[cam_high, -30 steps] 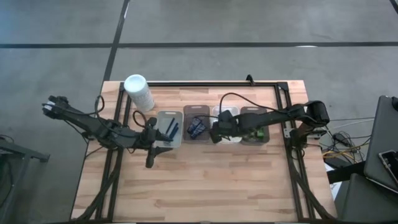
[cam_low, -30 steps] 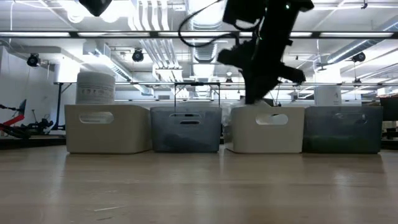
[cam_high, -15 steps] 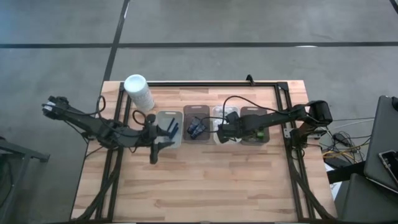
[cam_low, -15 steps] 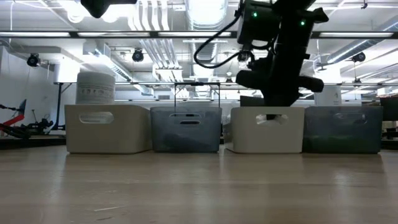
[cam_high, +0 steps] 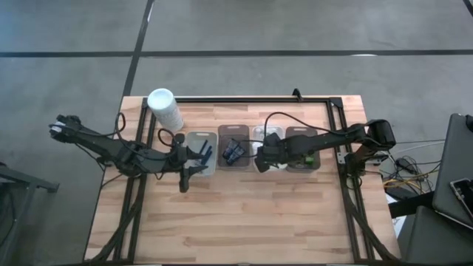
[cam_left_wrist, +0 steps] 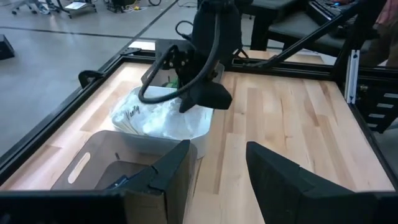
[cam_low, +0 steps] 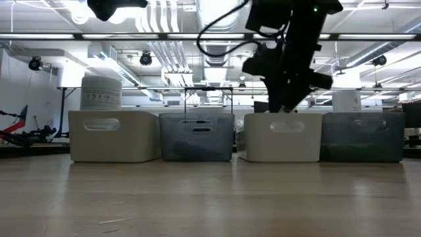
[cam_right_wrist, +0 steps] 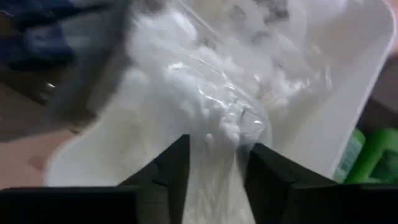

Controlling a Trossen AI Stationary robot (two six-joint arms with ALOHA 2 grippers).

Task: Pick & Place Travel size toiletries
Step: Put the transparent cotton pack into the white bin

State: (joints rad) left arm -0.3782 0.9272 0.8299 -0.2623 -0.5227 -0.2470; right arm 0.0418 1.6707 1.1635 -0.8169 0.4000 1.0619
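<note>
High view: four small rectangular trays stand in a row across the middle of the pale wooden slatted tabletop (cam_high: 244, 214), with a tall white cylindrical container (cam_high: 165, 109) standing at about ten o'clock from the row. The left arm reaches in from the nine o'clock side, stretched high and nearly level, and its left gripper (cam_high: 194, 162) is well above the near edge of the grey tray (cam_high: 200, 154) at the left end of the row, where thin dark blue razor sticks (cam_high: 204, 152) lie. The right arm comes in from three o'clock, bent at the elbow and passing over the far-right tray with bright green bottles (cam_high: 310, 158), so that the right gripper (cam_high: 263, 157) sits over the white tray (cam_high: 270, 164). The brown tray (cam_high: 234, 152) between them holds small dark blue packs.

Low view: the right arm hangs down from above, wrist turned down into the white tray, and its fingertips are hidden behind the tray wall.

Left wrist view: the left gripper's two dark fingers (cam_left_wrist: 173, 168) stand spread apart with nothing between them, just past the grey tray's rim. Farther on, the white tray is heaped with white crinkly packets (cam_left_wrist: 155, 117), with the right arm bowed over it.

Right wrist view: the right gripper's fingers (cam_right_wrist: 171, 165) are parted, and a clear crinkly packet (cam_right_wrist: 217, 124) with white contents lies between them, trailing onto the heap in the white tray. Whether the fingers press the packet cannot be told.
</note>
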